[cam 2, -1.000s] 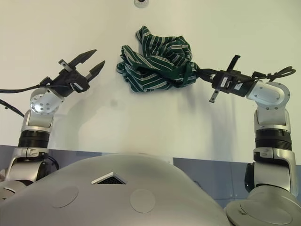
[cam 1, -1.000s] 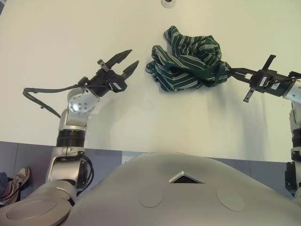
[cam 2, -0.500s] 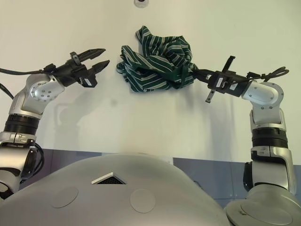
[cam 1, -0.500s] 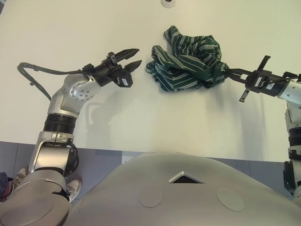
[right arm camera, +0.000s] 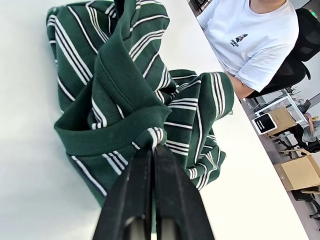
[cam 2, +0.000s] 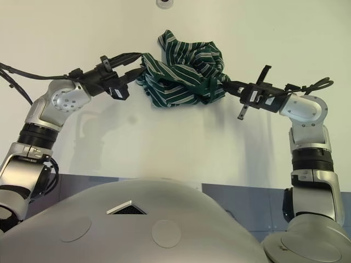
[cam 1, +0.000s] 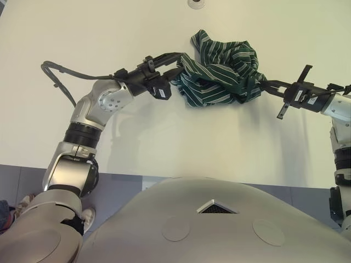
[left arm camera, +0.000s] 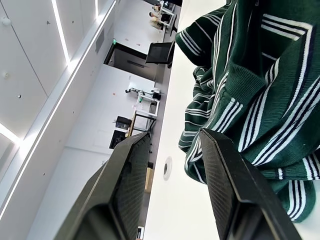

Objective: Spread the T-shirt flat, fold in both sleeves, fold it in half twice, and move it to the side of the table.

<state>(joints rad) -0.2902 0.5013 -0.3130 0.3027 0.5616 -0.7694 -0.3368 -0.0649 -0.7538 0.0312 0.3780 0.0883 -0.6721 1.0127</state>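
Note:
The green T-shirt with white stripes lies crumpled in a heap at the far middle of the white table. My left gripper is at the heap's left edge, open, its fingertips at the nearest fold. In the left wrist view the two dark fingers stand apart, with the striped T-shirt just beyond them. My right gripper is at the heap's right edge, shut on a fold of the cloth. The right wrist view shows this gripper pinching the T-shirt at its hem.
A small round fitting sits in the table at its far edge. The table's front edge runs close to my body. Bare tabletop lies to the left, right and front of the heap. A black cable loops off my left arm.
My left arm has swung right across the table, bringing its open gripper up to the T-shirt's left edge. The right gripper stays shut on the cloth, hardly moved.

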